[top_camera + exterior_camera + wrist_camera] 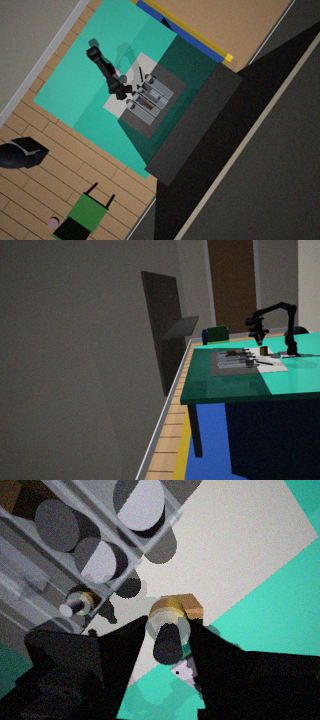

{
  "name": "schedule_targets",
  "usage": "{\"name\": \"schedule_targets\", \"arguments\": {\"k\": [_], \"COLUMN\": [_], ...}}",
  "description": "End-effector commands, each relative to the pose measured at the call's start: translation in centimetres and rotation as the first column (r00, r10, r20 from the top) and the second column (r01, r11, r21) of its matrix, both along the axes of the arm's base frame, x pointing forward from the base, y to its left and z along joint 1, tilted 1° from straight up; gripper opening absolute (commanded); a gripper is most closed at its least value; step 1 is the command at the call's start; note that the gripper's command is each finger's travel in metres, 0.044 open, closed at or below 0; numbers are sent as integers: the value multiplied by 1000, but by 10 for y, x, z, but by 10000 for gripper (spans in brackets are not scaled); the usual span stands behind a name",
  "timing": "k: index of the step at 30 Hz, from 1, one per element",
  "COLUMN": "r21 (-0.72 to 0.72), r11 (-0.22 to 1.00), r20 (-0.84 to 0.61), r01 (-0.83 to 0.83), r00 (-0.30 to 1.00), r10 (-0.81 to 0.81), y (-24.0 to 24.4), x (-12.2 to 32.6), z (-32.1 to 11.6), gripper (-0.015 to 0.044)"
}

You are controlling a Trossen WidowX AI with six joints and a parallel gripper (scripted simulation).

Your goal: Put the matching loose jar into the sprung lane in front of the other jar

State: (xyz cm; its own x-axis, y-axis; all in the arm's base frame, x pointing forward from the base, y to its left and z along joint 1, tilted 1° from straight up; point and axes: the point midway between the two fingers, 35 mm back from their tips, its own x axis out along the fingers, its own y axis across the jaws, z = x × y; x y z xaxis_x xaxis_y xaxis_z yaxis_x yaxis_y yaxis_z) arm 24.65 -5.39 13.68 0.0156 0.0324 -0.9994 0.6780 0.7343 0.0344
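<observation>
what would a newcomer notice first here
Probably the bright green table filling much of the top view. On it, the black robot arm holds a small jar in its claw, near a row of clear lanes.

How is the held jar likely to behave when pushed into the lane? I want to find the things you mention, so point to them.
The jar (259,343) (167,616) looks rigid, so it should probably slide without squashing. Its round body would likely roll if toppled. The knob (167,645) standing up from it might make high pushes tip it.
</observation>
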Motion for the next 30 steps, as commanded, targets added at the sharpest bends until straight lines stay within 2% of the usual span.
{"name": "schedule_targets", "arguments": {"k": [1,11,21,24,30], "r21": [-2,-14,-28,-31,-31], "r11": [991,888,683,645,645], "r20": [7,16,21,22,22], "r01": [-134,-459,-730,-764,-764], "r00": [991,888,682,644,644], "r10": [134,459,731,764,764], "y": [15,59,108,116,116], "x": [10,28,37,38,38], "z": [-3,-14,-26,-27,-31], "gripper": [0,0,0,0,0]}}
